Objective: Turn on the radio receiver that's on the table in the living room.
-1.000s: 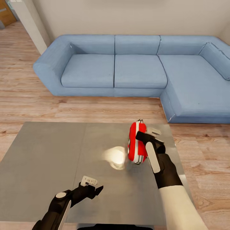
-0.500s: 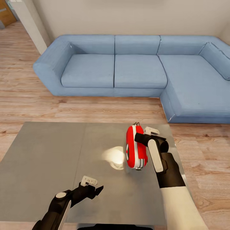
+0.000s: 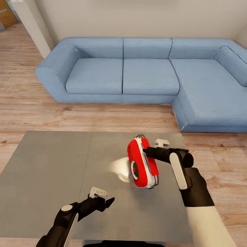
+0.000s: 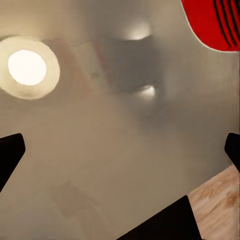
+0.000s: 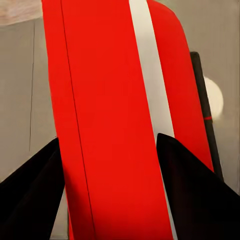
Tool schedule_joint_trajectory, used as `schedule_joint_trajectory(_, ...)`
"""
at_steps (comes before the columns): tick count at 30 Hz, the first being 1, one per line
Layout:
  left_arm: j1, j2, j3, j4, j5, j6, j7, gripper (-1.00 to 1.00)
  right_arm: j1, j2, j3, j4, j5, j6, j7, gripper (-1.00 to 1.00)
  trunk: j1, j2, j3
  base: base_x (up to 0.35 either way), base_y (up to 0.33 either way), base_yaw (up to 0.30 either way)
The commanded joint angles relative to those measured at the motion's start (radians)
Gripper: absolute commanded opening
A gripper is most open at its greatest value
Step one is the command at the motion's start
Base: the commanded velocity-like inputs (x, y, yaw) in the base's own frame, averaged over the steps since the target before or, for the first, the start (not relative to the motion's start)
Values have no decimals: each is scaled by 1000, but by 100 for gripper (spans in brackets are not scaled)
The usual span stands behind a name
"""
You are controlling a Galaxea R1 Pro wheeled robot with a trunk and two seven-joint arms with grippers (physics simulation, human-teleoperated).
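Observation:
The red radio receiver (image 3: 142, 164) with white trim is held tilted above the right part of the glossy grey table (image 3: 51, 164), its round dial (image 3: 134, 169) turned toward the left. My right gripper (image 3: 146, 152) reaches in from the right and is shut on the radio's upper body. In the right wrist view the radio receiver (image 5: 115, 100) lies between the two black fingers (image 5: 30, 192). My left gripper (image 3: 103, 197) hovers open over the table's near edge, apart from the radio. In the left wrist view the left gripper (image 4: 120, 155) holds nothing, and the radio receiver (image 4: 215, 22) shows at a corner.
A blue corner sofa (image 3: 137, 75) runs along the beige wall behind the table and wraps around at the right. Light wood floor (image 3: 103, 118) lies between sofa and table. A lamp's bright reflection (image 3: 120, 168) glares on the tabletop beside the radio.
The radio has turned and tilted in my right gripper, so its dial face now shows toward the left. The right forearm swung right. The left gripper barely moved.

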Motion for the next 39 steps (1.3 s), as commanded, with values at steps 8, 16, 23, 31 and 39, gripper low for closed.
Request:
schedule_joint_trajectory(8, -1, -3, -1, -58, 144, 20, -44, 100, 32, -130, 71, 4, -5, 0, 168, -100, 0, 0, 0, 0, 0, 0)
schedule_joint_trajectory(16, -1, 0, 1, -123, 184, 123, -105, 100, 53, -142, 99, 12, 6, -8, 179, -100, 0, 0, 0, 0, 0, 0)
schedule_joint_trajectory(23, -1, 3, 3, -147, 186, 132, -215, 100, 70, -199, 241, 12, 35, -85, 200, -100, 0, 0, 0, 0, 0, 0)
schedule_joint_trajectory(31, 0, 3, 3, -150, 187, 134, -231, -100, 72, -221, 262, 11, 47, -111, 328, -100, 0, 0, 0, 0, 0, 0)
schedule_joint_trajectory(39, -1, 0, 3, -154, 187, 136, -235, -100, 72, -221, 264, 11, 47, -113, 343, -100, 0, 0, 0, 0, 0, 0)
